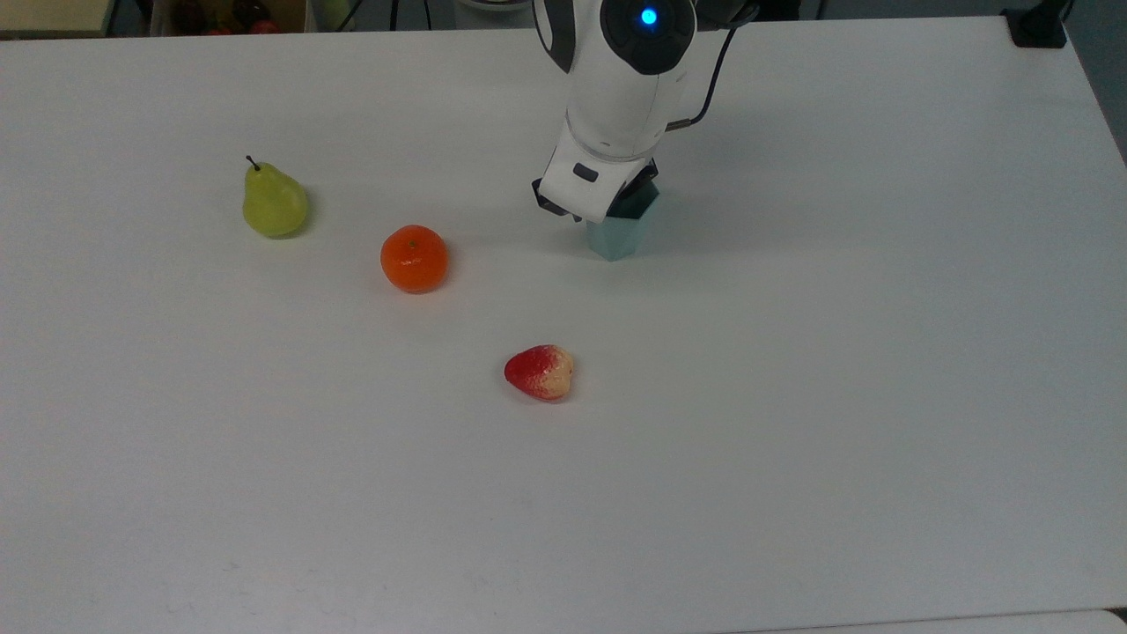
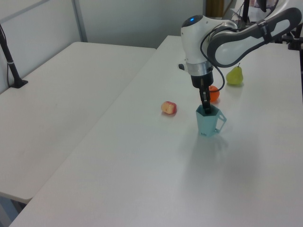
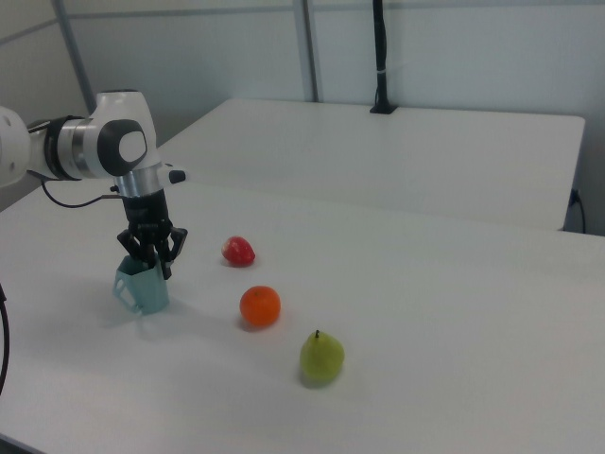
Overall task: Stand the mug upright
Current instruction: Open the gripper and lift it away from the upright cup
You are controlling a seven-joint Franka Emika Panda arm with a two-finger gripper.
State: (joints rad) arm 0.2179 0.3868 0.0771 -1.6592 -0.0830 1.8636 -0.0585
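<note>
Mug (image 2: 208, 124) upright on the white table (image 1: 792, 396), rim pinched by the gripper (image 2: 206, 109), one finger inside, arm straight above. Handle toward the left view's right. Orange (image 1: 414, 258) nearby on the top view's left, pear (image 1: 274, 203) farther left, strawberry (image 1: 540, 372) nearer the camera; all well apart from the mug.

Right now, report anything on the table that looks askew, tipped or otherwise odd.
Nothing stands out. The mug stands upright on the table, the gripper at its rim. The pear, orange and strawberry rest apart from it.
</note>
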